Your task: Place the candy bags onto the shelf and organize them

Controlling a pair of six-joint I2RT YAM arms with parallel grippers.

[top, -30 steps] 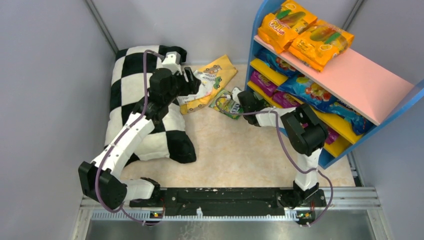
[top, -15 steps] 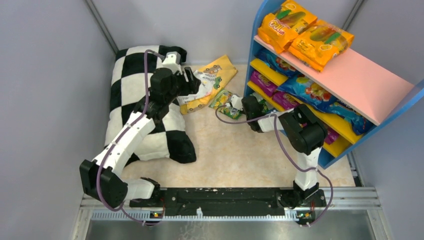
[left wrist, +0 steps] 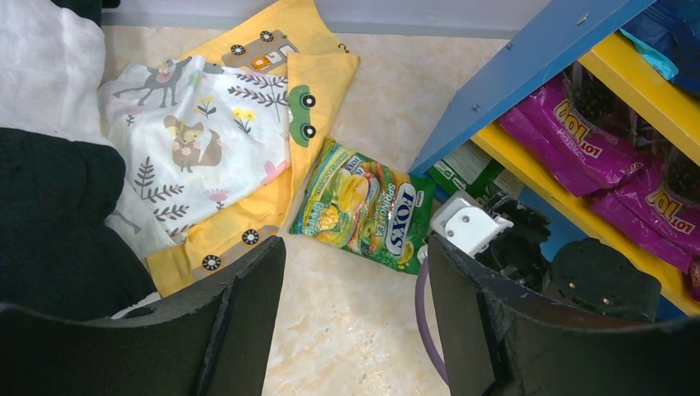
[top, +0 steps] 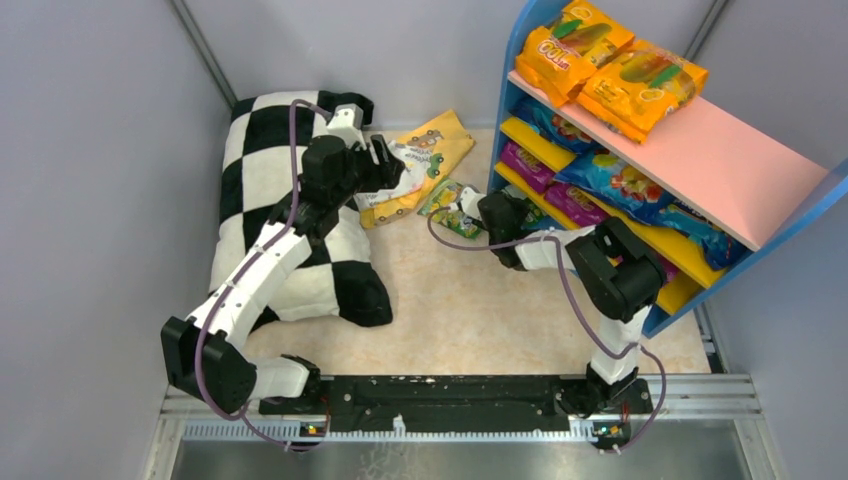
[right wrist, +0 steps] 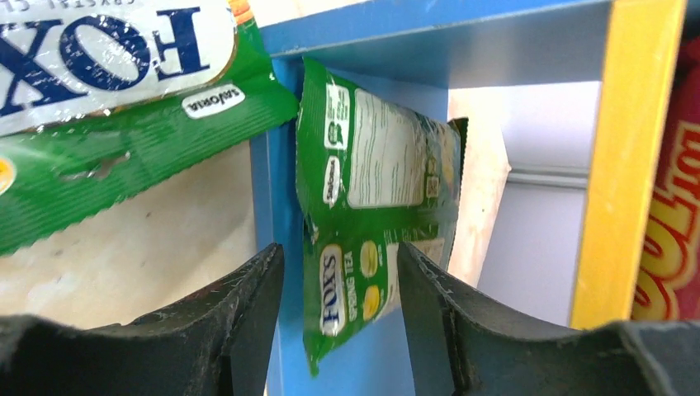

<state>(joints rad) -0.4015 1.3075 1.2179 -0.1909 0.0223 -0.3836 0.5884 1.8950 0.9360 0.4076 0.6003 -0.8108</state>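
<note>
Two green candy bags (right wrist: 376,157) are counted: one stood in the shelf (right wrist: 462,49) just ahead of the spread right gripper (right wrist: 340,256), unheld, one beside it. The left gripper (left wrist: 355,243) is spread, empty. Two orange bags (top: 573,45) are shelved above.

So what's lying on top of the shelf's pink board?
Two candy bags lie there, touching: the far orange bag and the near orange bag. They cover that end of the pink board, so anything beneath them cannot be seen.
</note>
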